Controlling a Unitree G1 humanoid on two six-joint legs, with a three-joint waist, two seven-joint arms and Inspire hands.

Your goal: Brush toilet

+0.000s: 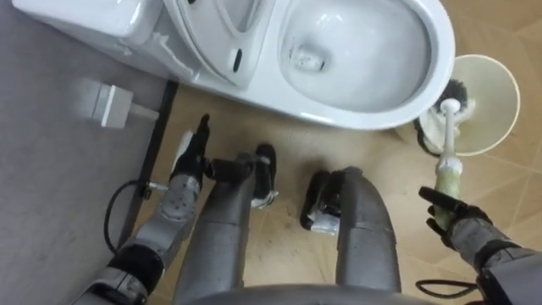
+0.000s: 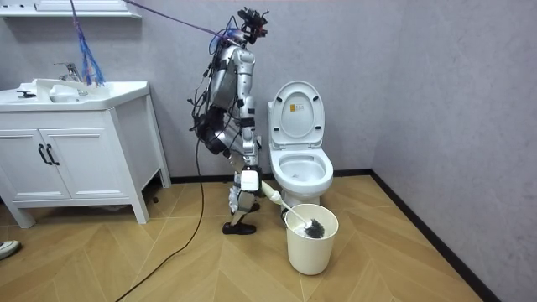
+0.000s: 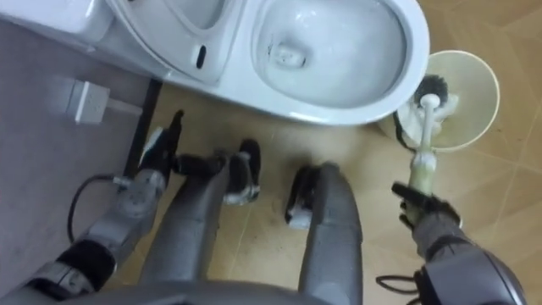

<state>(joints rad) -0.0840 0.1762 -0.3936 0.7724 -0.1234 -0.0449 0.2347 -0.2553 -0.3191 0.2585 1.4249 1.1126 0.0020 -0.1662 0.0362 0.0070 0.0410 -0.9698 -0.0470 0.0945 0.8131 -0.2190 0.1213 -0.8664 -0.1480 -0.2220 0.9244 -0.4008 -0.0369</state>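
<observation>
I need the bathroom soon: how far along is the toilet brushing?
Done: the white ceramic toilet has its lid raised. In hand: the right hand grips the white-handled toilet brush, bristles in the round cream bucket; the left hand hangs open. Left: probably scrubbing the bowl; whether it was brushed already isn't visible.

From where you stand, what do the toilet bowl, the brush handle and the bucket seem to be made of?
The toilet bowl looks like glazed ceramic: white, glossy, with reflections. The brush handle is probably plastic: white, smooth, dull. The bucket is likely plastic too: cream, matte, thin-walled.
</observation>
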